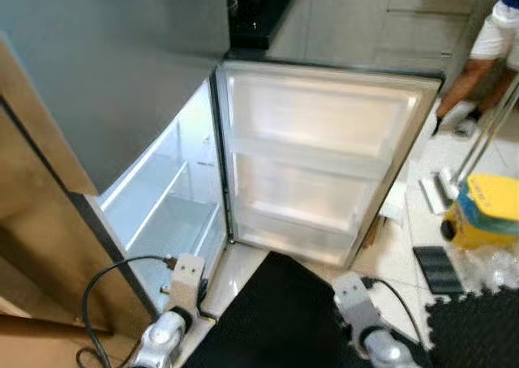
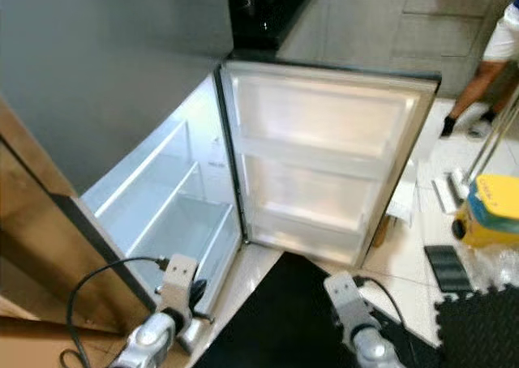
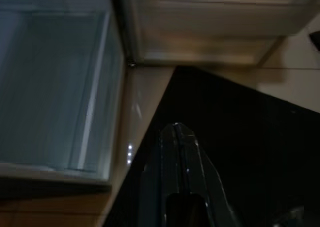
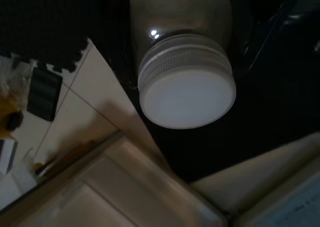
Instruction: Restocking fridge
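The fridge stands open, its lit compartment (image 1: 166, 210) with bare glass shelves on my left and its door (image 1: 316, 165) swung wide, the door racks empty. Both arms hang low over a black mat (image 1: 276, 319). In the right wrist view my right gripper (image 4: 187, 22) is shut on a jar with a white screw lid (image 4: 187, 94), lid pointing toward the foot of the door. In the left wrist view my left gripper (image 3: 176, 132) is shut with nothing in it, above the mat's edge near the fridge's bottom drawer (image 3: 55, 82).
A wooden panel (image 1: 32, 222) flanks the fridge on the left. To the right, on the tiled floor, are a yellow bucket (image 1: 486, 210), a mop (image 1: 442, 191) and dark foam mats (image 1: 478, 327). A person's legs (image 1: 478, 68) stand at the far right.
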{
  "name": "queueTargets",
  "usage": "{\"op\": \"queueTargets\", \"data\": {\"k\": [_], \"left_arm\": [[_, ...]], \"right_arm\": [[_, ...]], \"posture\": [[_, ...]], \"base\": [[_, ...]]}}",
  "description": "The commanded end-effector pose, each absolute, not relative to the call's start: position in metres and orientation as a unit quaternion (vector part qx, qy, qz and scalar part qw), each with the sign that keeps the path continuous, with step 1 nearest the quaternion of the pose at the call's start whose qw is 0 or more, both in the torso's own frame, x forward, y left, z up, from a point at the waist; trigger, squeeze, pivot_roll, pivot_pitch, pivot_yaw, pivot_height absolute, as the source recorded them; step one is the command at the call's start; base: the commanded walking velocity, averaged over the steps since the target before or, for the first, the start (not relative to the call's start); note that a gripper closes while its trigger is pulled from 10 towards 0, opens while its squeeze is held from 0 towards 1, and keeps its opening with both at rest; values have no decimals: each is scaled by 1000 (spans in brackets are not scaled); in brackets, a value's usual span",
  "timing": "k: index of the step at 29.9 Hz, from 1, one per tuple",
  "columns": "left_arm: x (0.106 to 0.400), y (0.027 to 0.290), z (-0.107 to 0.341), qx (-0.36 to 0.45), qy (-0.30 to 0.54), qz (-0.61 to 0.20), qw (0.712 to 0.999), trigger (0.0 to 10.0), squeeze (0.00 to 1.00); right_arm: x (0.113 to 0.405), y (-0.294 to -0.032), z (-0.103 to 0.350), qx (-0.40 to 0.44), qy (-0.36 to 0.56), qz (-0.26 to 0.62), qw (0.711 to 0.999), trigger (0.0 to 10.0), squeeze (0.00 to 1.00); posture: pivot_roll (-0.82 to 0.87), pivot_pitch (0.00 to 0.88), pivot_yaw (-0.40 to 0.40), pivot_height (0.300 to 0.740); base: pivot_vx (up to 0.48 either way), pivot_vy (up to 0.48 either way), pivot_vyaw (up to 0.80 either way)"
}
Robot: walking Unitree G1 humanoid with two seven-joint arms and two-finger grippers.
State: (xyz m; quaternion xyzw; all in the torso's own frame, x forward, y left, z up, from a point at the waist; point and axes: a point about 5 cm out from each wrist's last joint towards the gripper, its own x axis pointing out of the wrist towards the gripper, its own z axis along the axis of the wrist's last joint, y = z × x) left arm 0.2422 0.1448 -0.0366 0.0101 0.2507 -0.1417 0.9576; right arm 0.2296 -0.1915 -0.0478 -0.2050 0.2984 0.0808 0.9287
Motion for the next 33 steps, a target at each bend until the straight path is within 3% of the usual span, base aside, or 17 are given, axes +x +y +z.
{"op": "queueTargets", "data": {"k": [1, 14, 33], "left_arm": [[241, 146, -37, 7, 251, -137, 958, 10000, 0], [241, 148, -38, 9, 251, -127, 960, 10000, 0], [239, 167, -33, 28, 225, -74, 971, 10000, 0]], "right_arm": [[225, -196, -50, -209, 308, 78, 925, 10000, 0], [228, -195, -49, -212, 305, 83, 925, 10000, 0], [251, -168, -38, -225, 284, 145, 921, 10000, 0]], "posture": [[-162, 64, 47, 740], [-159, 63, 40, 740], [-46, 60, -58, 740]], "base": [[0, -409, 0], [0, -411, 0], [0, 0, 0]]}}
